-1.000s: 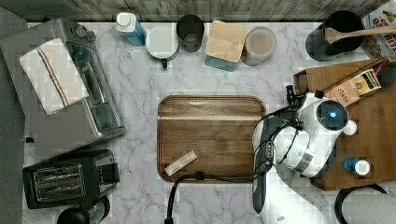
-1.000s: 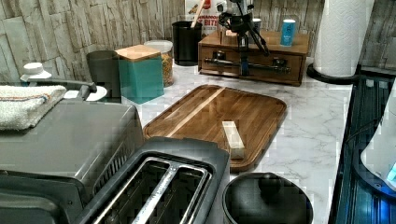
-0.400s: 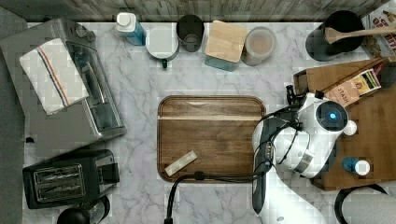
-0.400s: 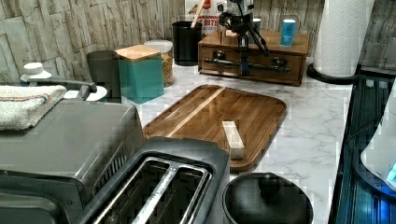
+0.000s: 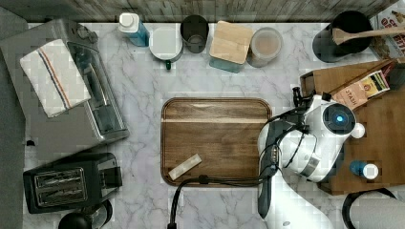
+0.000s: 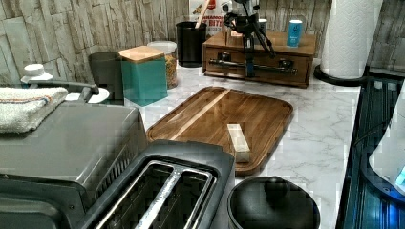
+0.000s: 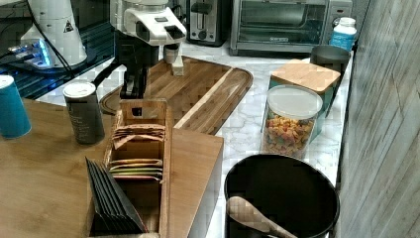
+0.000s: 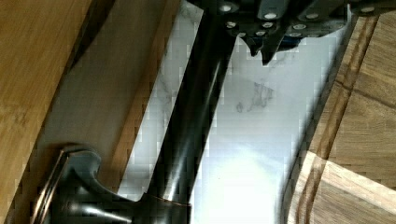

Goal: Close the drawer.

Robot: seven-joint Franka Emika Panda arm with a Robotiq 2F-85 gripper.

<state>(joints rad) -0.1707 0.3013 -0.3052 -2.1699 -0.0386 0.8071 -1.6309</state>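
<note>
Gripper at the drawer's handle

Your gripper (image 6: 248, 47) hangs at the dark bar handle (image 8: 187, 126) of the drawer (image 6: 255, 67), far across the left view's counter behind the wooden tray (image 6: 224, 119); finger spread: cannot tell.

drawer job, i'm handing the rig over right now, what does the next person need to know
Gripper: low in front of the drawer, right at its dark bar handle; its grip cannot be judged.
Drawer: under the wooden top with the blue bottle; in the left view its front looks nearly in line with the cabinet, but whether it is fully home cannot be told.
Done: arm is in place at the handle.
Left: probably push the front in until flush, then back off, keeping clear of the wooden tray just behind the arm.
</note>
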